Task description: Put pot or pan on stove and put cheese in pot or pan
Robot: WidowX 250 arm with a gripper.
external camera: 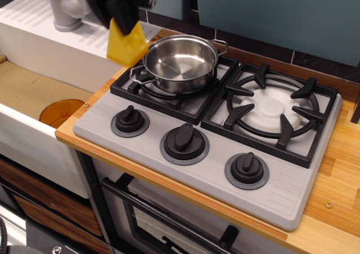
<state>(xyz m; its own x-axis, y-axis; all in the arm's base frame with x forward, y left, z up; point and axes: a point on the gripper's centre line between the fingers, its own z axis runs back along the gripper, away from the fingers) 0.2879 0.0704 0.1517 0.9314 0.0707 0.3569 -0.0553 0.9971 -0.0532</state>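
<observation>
Overhead, fingers point(125, 19) pinching cheese point(127, 44), pan point(180, 62) on stove point(214, 136)

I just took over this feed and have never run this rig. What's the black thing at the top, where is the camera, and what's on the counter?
There is one view, from a fixed camera looking down at a toy kitchen counter from the front. The black shape at the top left is the robot arm's gripper, shut on a yellow cheese wedge held in the air just left of the pan. That steel pan sits on the left burner of the grey stove, which has three black knobs along its front. The right burner is bare. To the left is a sink with an orange disc in it, and a grey faucet behind.
</observation>
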